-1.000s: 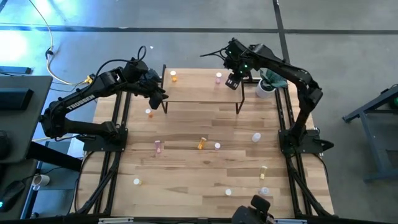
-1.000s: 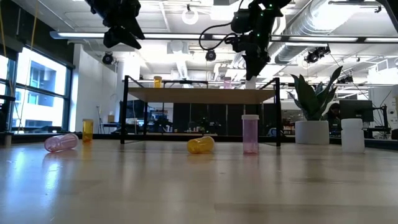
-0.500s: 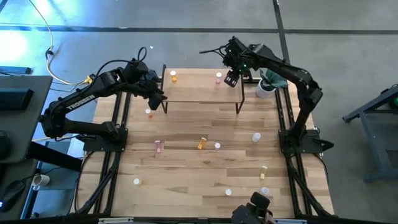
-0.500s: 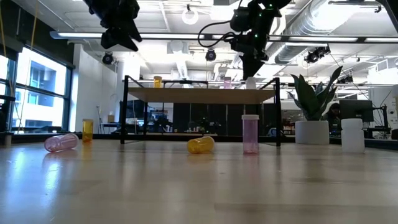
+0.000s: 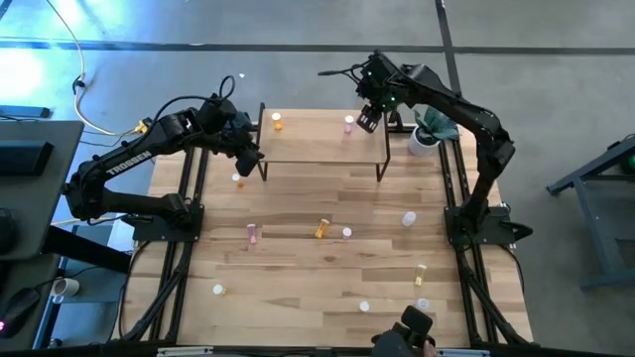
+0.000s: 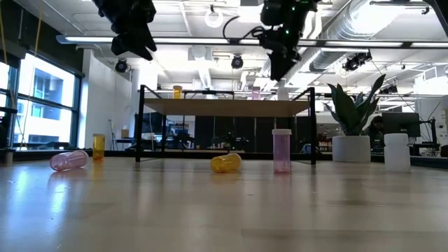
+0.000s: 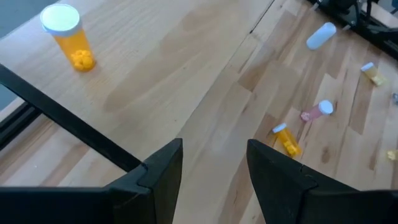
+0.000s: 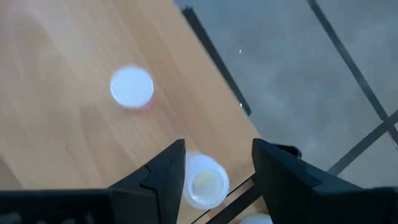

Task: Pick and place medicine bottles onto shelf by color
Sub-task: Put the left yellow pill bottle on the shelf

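While my left gripper [image 5: 250, 159] waits empty-jawed by the shelf [image 5: 317, 139], I see my right gripper [image 5: 367, 120] spread empty over its white bottle [image 5: 348, 123].

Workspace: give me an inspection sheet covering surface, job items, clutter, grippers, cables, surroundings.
Surface: wooden table, bare between items.
Job's things: shelf holds an orange bottle, a pink bottle and a white bottle; other bottles stand or lie scattered on the table.
Clutter: white plant pot at the table's far right corner.
Grippers: left gripper open, empty, by the shelf's left end; right gripper open, empty, above the shelf's right end.
Cables: white cable on the floor, left.
Surroundings: a person partly seen in the background.
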`<state>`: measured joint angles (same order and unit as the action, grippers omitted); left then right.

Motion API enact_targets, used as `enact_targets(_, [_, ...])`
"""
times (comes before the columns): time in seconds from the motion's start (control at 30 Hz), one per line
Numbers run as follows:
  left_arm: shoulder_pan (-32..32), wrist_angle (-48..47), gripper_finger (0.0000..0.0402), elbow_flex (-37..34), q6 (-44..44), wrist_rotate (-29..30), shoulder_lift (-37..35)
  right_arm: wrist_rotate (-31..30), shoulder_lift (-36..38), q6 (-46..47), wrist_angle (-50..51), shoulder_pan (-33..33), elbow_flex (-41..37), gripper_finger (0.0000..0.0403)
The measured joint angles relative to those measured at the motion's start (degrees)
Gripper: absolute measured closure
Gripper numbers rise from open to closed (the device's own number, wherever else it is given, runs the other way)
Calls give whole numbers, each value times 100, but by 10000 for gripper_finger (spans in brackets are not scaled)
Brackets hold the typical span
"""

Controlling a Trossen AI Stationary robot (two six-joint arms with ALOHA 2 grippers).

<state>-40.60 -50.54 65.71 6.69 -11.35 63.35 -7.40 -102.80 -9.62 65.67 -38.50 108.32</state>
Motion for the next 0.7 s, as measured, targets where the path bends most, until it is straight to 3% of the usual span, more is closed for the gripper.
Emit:
enact_targets(0.43, [76,-1193,232,0,-629,-9,0,471,2,1049,738,108,800,226])
enact_targets(0.7, [809,-2102,232,-79,-482,-44,-154,489,4,1658,785,596,1000,226])
